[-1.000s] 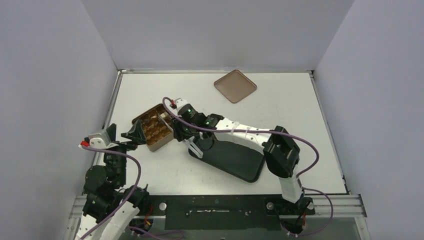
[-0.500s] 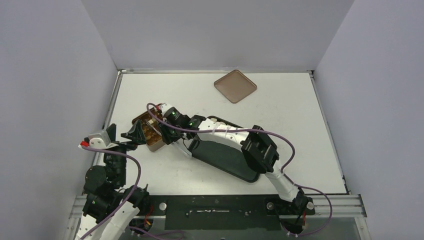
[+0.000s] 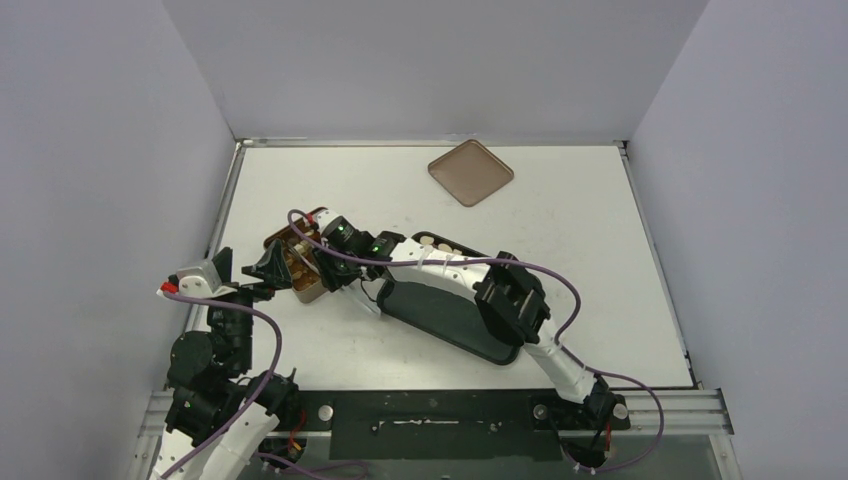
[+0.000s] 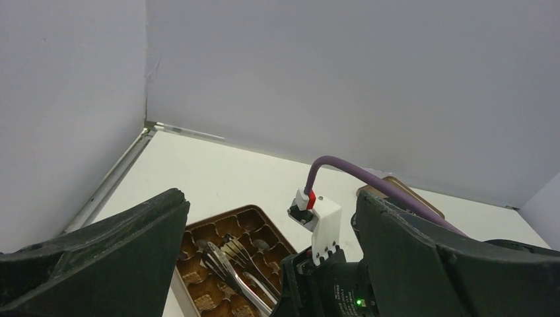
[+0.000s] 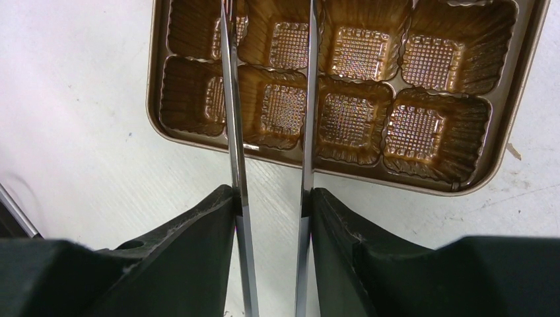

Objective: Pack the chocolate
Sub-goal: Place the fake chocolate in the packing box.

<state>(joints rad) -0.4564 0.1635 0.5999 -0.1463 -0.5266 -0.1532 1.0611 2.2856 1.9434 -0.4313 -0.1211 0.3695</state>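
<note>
The gold-brown tin [image 3: 308, 290] lies at the left of the table, and the cells of its insert [image 5: 343, 173] that show are empty. My right gripper [image 3: 324, 258] is shut on metal tongs [image 5: 232, 132], whose two arms stand apart and reach over the tin's cells. The tongs' tips [image 4: 228, 271] hang low inside the tin; whether a piece sits between them I cannot tell. A few cream-white pieces of chocolate [image 3: 436, 243] lie at the far end of the black tray [image 3: 450, 315]. My left gripper [image 3: 268, 265] stands wide open at the tin's left edge, holding nothing.
The flat brown lid [image 3: 471, 172] lies at the back of the table, right of centre. The right arm stretches across the black tray. A raised metal edge runs along the table's left side [image 4: 109, 185], close to the tin.
My right gripper has swung left from the tin's right edge, carrying the tongs out over its cells. The left arm has not moved.
</note>
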